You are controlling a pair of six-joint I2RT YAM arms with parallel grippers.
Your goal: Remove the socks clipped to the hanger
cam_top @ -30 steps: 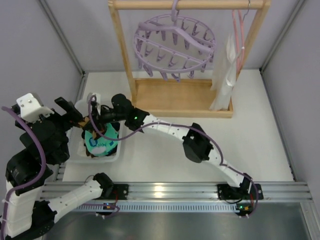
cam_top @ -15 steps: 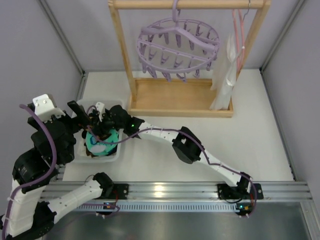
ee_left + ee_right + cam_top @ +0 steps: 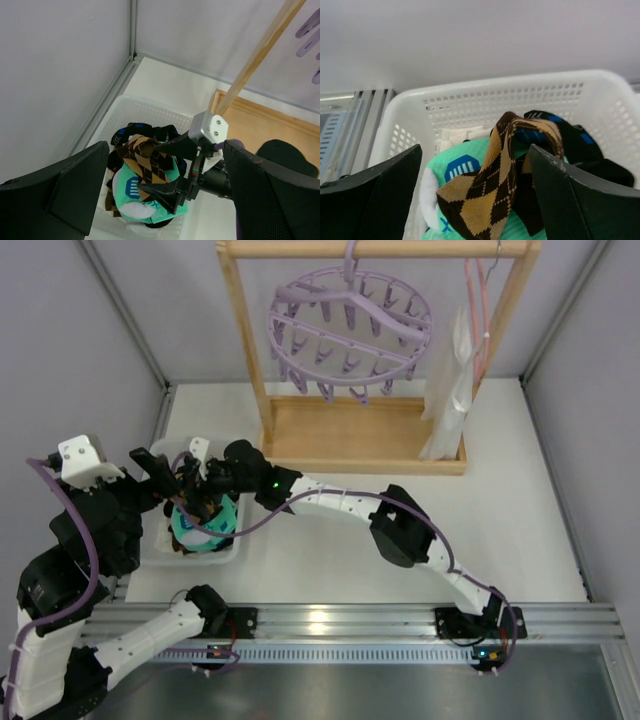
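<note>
Left tool (image 3: 165, 150) hangs above the basket (image 3: 150, 112), jaws apart and empty. Below it the socks (image 3: 485, 195) lie heaped in the basket, brown check one topmost; judged light and limp, best pinched at a fold. Right tool (image 3: 475, 150), jaws apart and empty, hovers just over the heap. Beyond it the hanger (image 3: 350, 325) carries no sock and has swung back leftward since half a second ago.

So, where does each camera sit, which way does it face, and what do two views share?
Top external: above and behind, looking down; both arms, hanger, basket.
Left wrist: left arm, looking down into the basket; left gripper open, right gripper over the socks.
Right wrist: low over the basket, facing its far wall; own fingers apart.
Shared: both wrist views show the brown check sock.
</note>
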